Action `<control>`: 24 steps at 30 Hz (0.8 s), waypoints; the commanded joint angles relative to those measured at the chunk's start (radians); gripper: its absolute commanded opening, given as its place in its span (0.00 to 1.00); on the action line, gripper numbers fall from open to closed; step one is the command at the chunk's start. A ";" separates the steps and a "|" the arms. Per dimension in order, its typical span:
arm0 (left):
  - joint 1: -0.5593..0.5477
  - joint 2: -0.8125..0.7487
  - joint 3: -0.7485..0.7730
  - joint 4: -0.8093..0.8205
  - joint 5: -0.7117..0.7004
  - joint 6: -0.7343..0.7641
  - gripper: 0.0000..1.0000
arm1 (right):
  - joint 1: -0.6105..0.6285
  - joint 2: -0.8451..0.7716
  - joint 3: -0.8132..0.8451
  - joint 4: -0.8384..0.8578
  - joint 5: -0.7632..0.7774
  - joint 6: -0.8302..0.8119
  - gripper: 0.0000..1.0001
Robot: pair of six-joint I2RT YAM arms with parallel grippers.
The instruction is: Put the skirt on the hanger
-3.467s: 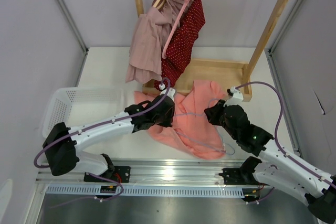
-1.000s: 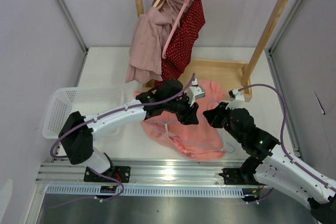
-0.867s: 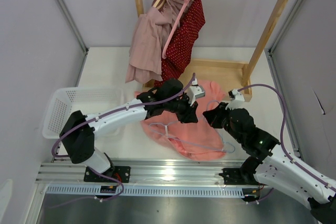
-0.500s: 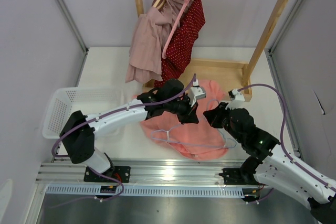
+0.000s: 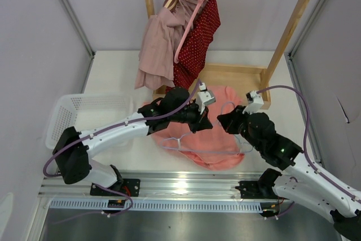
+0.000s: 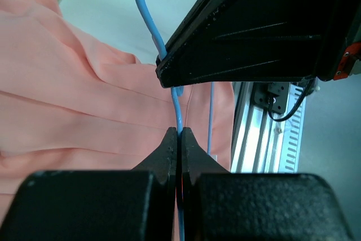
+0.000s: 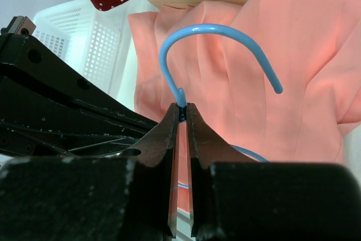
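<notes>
Where the top view looks down on the desk (image 5: pixel 113 77), the skirt (image 5: pixel 211 136) lies crumpled between both arms, just beside the wooden rack (image 5: pixel 237 75), with the hanger (image 5: pixel 178 139) held above it. Left wrist view: the left fingers (image 6: pixel 179 134) are clamped tight on the hanger's blue wire. Right wrist view: the right fingers (image 7: pixel 182 109) pinch the hanger just below its hook, above the skirt.

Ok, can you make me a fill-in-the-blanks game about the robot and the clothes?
1. The right fingers pinch the light-blue hanger just under its curved ____.
2. The left fingers pinch the hanger's thin wire, and the skirt beneath it is salmon-____.
3. The dark red garment on the rack has small white ____.

Missing words: hook; pink; dots.
</notes>
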 commanded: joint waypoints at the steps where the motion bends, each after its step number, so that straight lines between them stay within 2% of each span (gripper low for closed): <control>1: -0.001 -0.065 -0.020 0.133 -0.102 -0.043 0.00 | -0.001 0.004 0.061 -0.046 0.046 -0.007 0.05; 5: -0.010 -0.091 -0.050 0.199 -0.142 -0.062 0.00 | 0.001 0.009 0.085 -0.066 0.049 -0.012 0.29; 7: -0.020 -0.099 -0.064 0.219 -0.164 -0.069 0.00 | -0.001 0.009 0.094 -0.069 0.047 -0.015 0.34; 8: -0.021 -0.102 -0.066 0.228 -0.170 -0.072 0.00 | 0.001 0.009 0.096 -0.069 0.050 -0.015 0.41; 15: -0.033 -0.091 -0.066 0.282 -0.211 -0.082 0.00 | -0.001 0.017 0.128 -0.100 0.063 -0.018 0.61; 16: -0.036 -0.090 -0.066 0.288 -0.225 -0.083 0.00 | -0.001 0.013 0.133 -0.109 0.067 -0.016 0.68; 24: -0.037 -0.102 -0.030 0.277 -0.352 -0.083 0.00 | -0.002 -0.065 0.225 -0.227 0.145 0.001 0.83</control>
